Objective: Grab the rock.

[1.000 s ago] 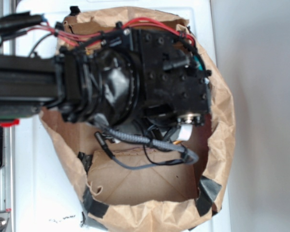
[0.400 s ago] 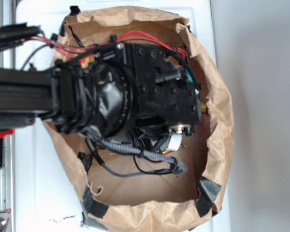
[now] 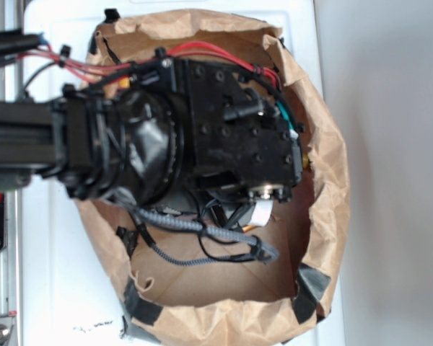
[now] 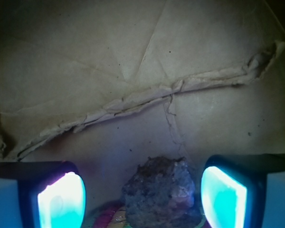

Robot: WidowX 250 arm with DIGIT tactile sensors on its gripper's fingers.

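Two views, exterior first. Black robot arm (image 3: 29, 148) enters from the left edge and reaches over a crumpled brown paper bag (image 3: 332, 187) with black tape patches on its lower rim, lying on a white surface (image 3: 50, 288). Black wrist housing (image 3: 238, 133) fills the bag's upper centre; red wires (image 3: 209, 49) run along its top, a grey braided cable (image 3: 195, 227) loops below it. Bare paper floor of the bag shows in the lower centre of frame. Fingers and the rock are hidden under the housing here, so finger state unreadable from this view.

Wrist view: gripper (image 4: 142, 197) is spread, two glowing cyan-lit finger pads, one at lower left (image 4: 61, 202), one at lower right (image 4: 223, 197), each in a dark frame. Small rough dark grey-brown rock (image 4: 159, 192) sits at bottom centre between the pads, nearer the right one, clear gap on both sides, no contact. It rests on the creased brown paper floor; a torn fold line (image 4: 147, 97) runs diagonally across mid-frame. Bit of something pink and yellow (image 4: 111, 213) pokes out at the rock's lower left, too little visible to identify.
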